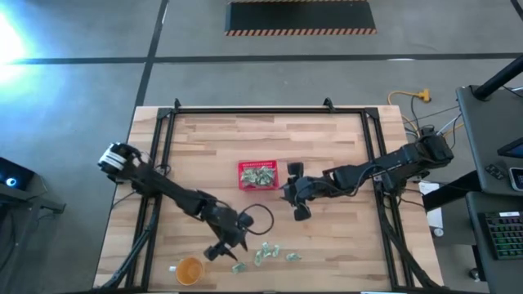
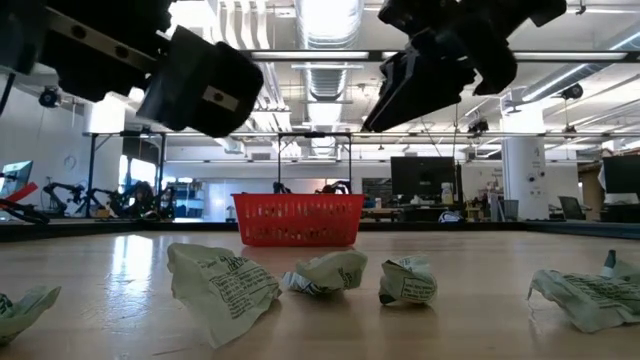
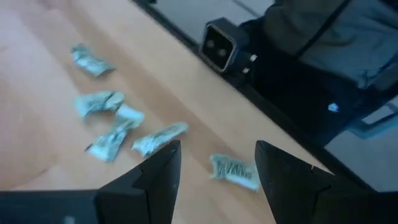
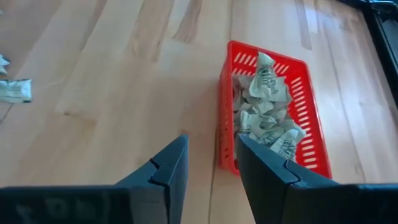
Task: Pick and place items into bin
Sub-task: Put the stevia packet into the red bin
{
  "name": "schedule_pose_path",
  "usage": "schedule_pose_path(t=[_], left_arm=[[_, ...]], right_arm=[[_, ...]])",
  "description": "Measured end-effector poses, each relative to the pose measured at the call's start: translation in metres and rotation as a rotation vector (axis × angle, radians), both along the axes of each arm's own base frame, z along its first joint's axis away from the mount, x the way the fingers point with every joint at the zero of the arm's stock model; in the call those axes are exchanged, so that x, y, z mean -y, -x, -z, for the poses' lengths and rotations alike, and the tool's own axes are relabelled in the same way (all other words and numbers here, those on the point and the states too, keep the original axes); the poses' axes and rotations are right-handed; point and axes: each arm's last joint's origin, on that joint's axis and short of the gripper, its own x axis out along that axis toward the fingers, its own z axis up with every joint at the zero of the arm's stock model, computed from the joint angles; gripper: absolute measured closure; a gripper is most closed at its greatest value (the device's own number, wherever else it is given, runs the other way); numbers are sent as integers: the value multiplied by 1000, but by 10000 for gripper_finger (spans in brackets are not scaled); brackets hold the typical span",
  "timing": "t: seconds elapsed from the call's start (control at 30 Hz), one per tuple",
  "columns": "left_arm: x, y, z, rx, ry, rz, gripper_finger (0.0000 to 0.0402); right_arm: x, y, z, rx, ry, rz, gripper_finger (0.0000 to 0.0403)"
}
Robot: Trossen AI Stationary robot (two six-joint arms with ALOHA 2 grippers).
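The left arm reaches from the table's left edge diagonally toward the near edge, and its left gripper hangs above the wood close to the loose packets. In the left wrist view the left gripper shows its two fingers set apart with nothing between them, so the jaws stand open and empty; one packet lies on the table seen through the gap, and others are scattered farther along the boards. An orange cup stands at the near edge, just left of the loose packets. In the low view five or so crumpled packets lie in a rough row across the foreground, each flat on the wood, some touching and some apart. The basket sits upright near the table's centre, well apart from the loose packets, and holds a heap of packets that fills much of its floor. The right gripper hovers just to the right of the basket, its arm stretching back to the table's right edge. In the right wrist view the right gripper shows a narrow gap between its fingers, jaws slightly open and holding nothing, poised above the basket wall on the near side. In the low view the basket stands beyond the row of packets, both grippers raised above the tabletop.
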Motion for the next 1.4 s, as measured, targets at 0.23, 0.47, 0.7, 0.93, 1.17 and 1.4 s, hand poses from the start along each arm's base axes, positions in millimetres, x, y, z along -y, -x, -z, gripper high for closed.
schedule_pose_path(t=[0.23,0.47,0.7,0.93,1.17,1.4], left_arm=[[8,-11,25,-50,77,60,213],[13,-19,49,-91,123,92,213],[15,-22,59,-118,122,105,213],[14,-23,65,-120,120,102,213],[14,-24,75,-127,113,107,213],[15,-26,77,-115,115,106,222]], right_arm=[[-4,2,1,-10,-20,10,280],[-5,2,1,-12,-21,7,284],[-6,2,1,-11,-27,9,285],[-6,2,1,-10,-40,21,293],[-6,4,3,-30,-53,39,292],[-6,4,3,-31,-53,38,292]])
